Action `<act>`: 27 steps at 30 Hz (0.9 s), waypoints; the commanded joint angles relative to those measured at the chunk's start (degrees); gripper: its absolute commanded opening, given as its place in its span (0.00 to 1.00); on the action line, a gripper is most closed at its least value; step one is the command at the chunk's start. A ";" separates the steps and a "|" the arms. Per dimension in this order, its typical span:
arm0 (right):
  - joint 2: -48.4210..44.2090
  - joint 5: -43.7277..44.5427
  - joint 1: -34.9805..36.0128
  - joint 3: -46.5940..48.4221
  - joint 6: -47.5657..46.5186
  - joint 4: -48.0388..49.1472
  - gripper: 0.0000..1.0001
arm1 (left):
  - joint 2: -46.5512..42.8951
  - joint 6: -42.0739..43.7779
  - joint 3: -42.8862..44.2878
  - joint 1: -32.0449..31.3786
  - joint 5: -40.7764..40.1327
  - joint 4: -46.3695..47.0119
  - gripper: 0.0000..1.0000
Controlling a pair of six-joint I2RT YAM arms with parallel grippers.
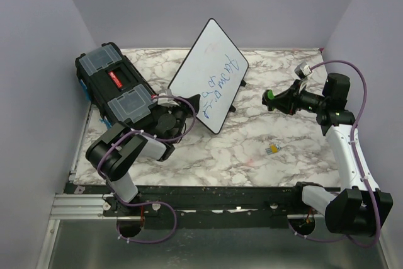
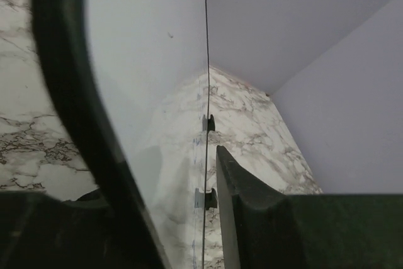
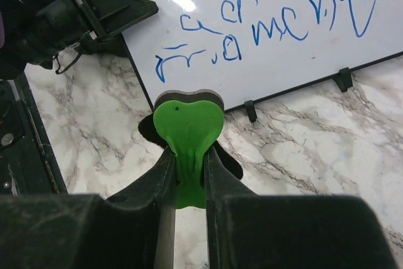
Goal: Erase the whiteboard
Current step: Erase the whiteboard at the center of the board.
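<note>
The whiteboard stands tilted up on the marble table, with blue handwriting on its face. My left gripper is shut on its lower-left edge. In the left wrist view the board runs edge-on between my left gripper's jaws, and its black feet show. My right gripper is shut on a green eraser and hovers to the right of the board, apart from it. In the right wrist view the eraser sits between my right gripper's jaws, just below the writing on the board.
A black toolbox lies at the back left, just behind my left arm. A small yellow-and-grey object lies on the marble table in front of the right gripper. Lilac walls close in the back and both sides.
</note>
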 commanded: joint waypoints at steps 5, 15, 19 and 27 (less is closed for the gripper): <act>0.15 -1.53 -0.38 -0.58 0.26 0.97 0.01 | 1.04 -0.92 -1.29 1.09 2.67 9.36 0.00; 0.28 -1.94 -0.40 -0.57 0.17 0.77 0.01 | -7.12 7.40 5.49 1.51 4.53 1.32 0.00; 0.28 -2.12 -0.33 -0.51 0.28 0.77 0.01 | -9.04 10.24 11.47 2.30 6.48 -3.64 0.00; 0.01 -2.50 -0.41 -0.54 0.30 0.78 0.01 | -8.78 10.03 23.59 3.13 15.33 -13.53 0.00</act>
